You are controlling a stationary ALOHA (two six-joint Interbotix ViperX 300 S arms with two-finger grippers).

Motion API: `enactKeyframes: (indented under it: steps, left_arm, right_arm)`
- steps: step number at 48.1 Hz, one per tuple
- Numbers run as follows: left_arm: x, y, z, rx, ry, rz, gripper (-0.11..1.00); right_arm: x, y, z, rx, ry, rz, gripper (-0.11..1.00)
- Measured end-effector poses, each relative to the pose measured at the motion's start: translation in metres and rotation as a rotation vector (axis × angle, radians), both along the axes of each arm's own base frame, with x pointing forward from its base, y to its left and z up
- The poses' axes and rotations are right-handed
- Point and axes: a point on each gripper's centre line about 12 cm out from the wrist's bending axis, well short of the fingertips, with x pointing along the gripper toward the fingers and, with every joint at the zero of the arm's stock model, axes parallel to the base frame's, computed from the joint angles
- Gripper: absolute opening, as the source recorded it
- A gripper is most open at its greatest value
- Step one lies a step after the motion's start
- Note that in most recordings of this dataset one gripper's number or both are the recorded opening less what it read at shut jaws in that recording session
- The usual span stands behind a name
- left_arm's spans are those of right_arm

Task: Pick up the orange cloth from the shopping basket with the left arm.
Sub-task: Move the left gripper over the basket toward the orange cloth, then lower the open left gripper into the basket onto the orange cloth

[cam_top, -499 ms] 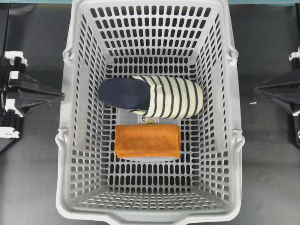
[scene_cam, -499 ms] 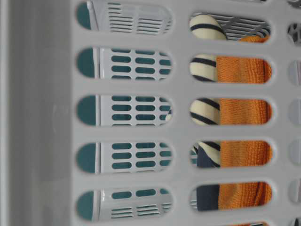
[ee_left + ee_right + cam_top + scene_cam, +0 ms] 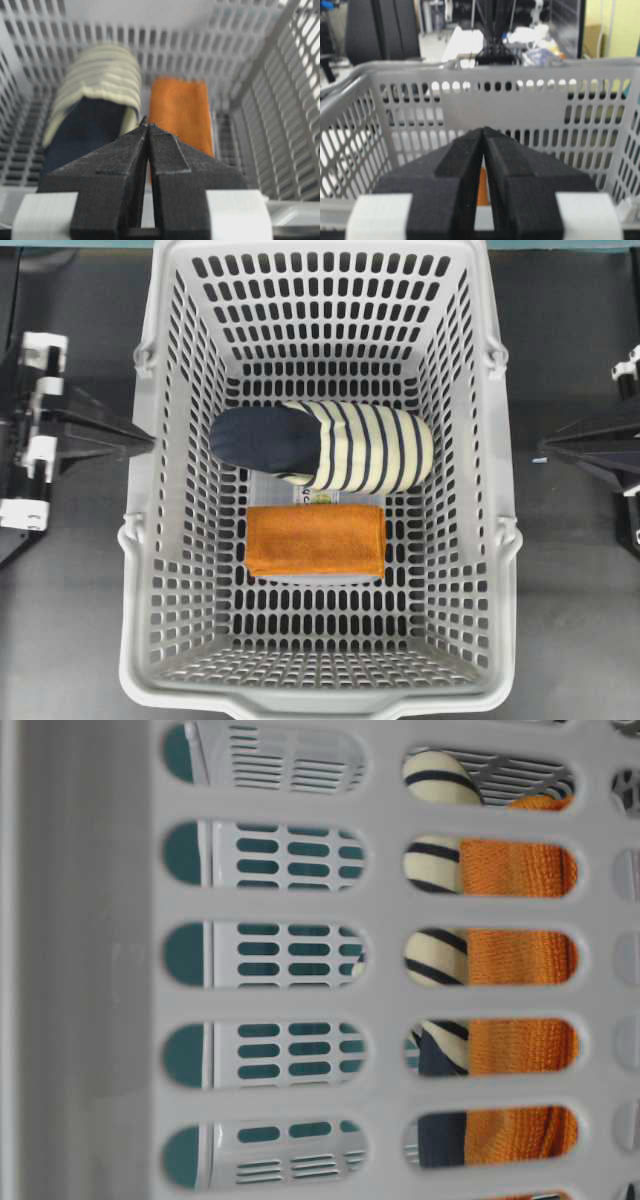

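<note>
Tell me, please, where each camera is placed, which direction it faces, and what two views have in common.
Overhead: looks straight down into the basket; both grippers at the edges.
Table-level: beside the basket, looking through its wall; no robot part.
Left wrist: above the rim, looking in over the shut left gripper.
Right wrist: outside, facing the wall over the shut right gripper.
Shared: overhead and left wrist show the orange cloth beside the slipper.

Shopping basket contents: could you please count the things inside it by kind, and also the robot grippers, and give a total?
Orange cloth: 1
Striped slipper: 1
Label or card partly hidden under them: 1
Grippers, both shut, outside the shopping basket: 2, left gripper and right gripper
Total: 5
</note>
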Motion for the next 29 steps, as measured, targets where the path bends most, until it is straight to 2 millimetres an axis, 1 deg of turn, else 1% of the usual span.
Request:
enactKeyframes:
  steps: [4, 7, 14, 21, 29]
  left_arm:
    - [0.015, -0.005, 0.01, 0.004, 0.078, -0.018, 0.0]
    - [0.031, -0.01, 0.015, 0.008, 0.155, -0.031, 0.0]
    - [0.067, -0.017, 0.015, 0.02, 0.32, -0.045, 0.0]
    - [0.105, -0.024, 0.002, 0.041, 0.486, -0.06, 0.0]
    - [0.137, -0.029, -0.011, 0.048, 0.604, -0.059, 0.0]
  right_arm:
    - [0.0, 0.0, -0.002, 0.001, 0.018, 0.0, -0.01]
    - [0.0, 0.0, -0.003, 0.001, 0.025, 0.0, -0.01]
    - [0.0, 0.0, -0.003, 0.001, 0.028, 0.0, -0.01]
    - [0.0, 0.0, -0.004, 0.001, 0.028, 0.0, -0.01]
    - [-0.001, 0.0, -0.004, 0.001, 0.028, 0.0, -0.01]
